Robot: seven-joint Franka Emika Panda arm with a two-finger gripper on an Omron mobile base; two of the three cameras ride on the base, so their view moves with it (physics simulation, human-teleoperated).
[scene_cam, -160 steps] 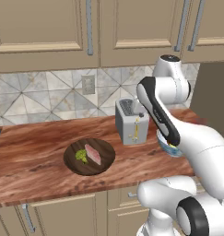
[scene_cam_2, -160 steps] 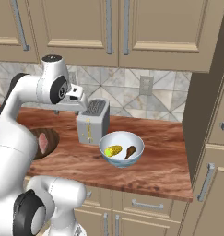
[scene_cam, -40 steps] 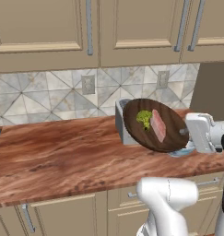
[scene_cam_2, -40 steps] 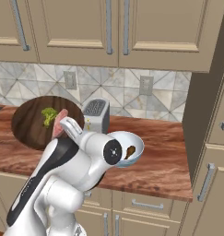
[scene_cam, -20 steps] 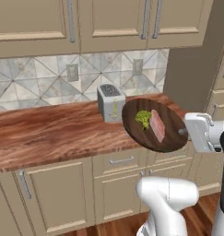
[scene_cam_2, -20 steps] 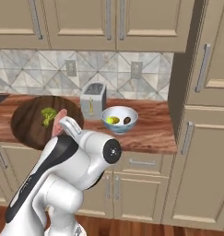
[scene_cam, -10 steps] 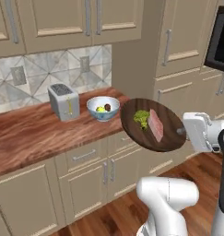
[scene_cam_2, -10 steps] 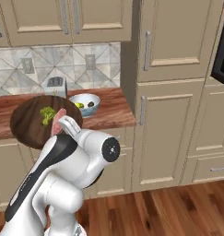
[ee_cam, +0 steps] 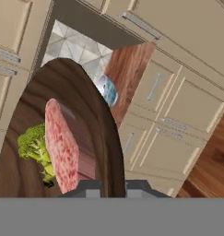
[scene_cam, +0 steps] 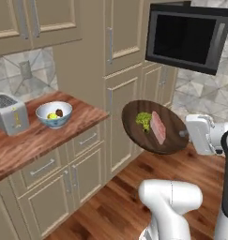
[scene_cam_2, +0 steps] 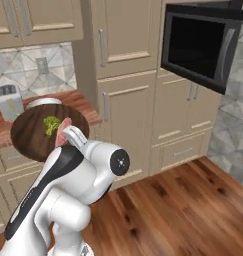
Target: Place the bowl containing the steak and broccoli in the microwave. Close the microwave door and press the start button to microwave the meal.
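Two fingers point(ee_cam: 92, 188) pinch the bowl point(scene_cam: 155, 127) at its rim, steak point(scene_cam: 158, 127) and broccoli point(scene_cam: 143, 120) inside.

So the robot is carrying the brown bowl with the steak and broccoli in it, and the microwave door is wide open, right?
Yes: the microwave door is open, as the left base view shows. The rest holds: the pincer carries the brown bowl with the steak and broccoli.
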